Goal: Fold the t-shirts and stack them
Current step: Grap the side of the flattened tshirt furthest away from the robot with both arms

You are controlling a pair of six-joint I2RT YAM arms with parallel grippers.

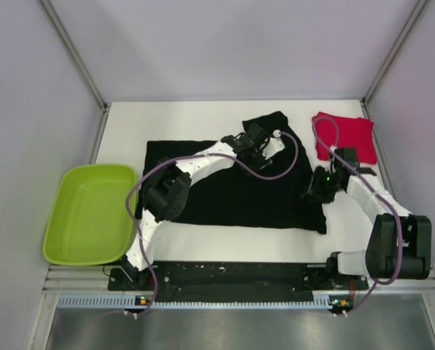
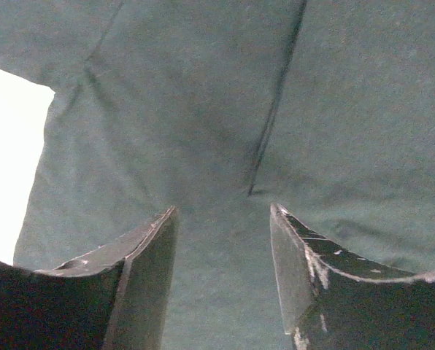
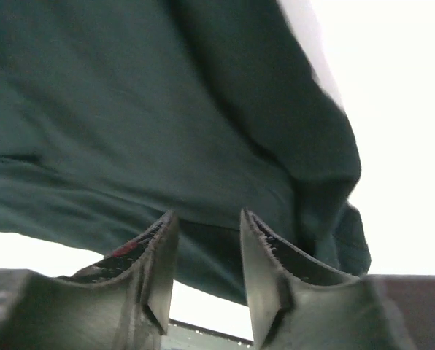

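The black t-shirt (image 1: 232, 186) lies spread on the white table, with one sleeve sticking up at the back (image 1: 272, 122). A red t-shirt (image 1: 347, 135), folded into a small square, rests at the back right. My left gripper (image 1: 263, 148) hovers over the black shirt's upper right part; in the left wrist view its jaws stand apart (image 2: 223, 219) over flat dark cloth (image 2: 203, 109), with nothing between them. My right gripper (image 1: 316, 191) sits at the shirt's right edge. Its jaws (image 3: 208, 222) are apart too, with the shirt's hem (image 3: 225, 270) just beyond the tips.
A lime-green plastic tray (image 1: 91, 213) stands at the left edge of the table. Purple cables loop over both arms. Metal frame posts rise at the back corners, and the arm bases sit on a black rail at the near edge.
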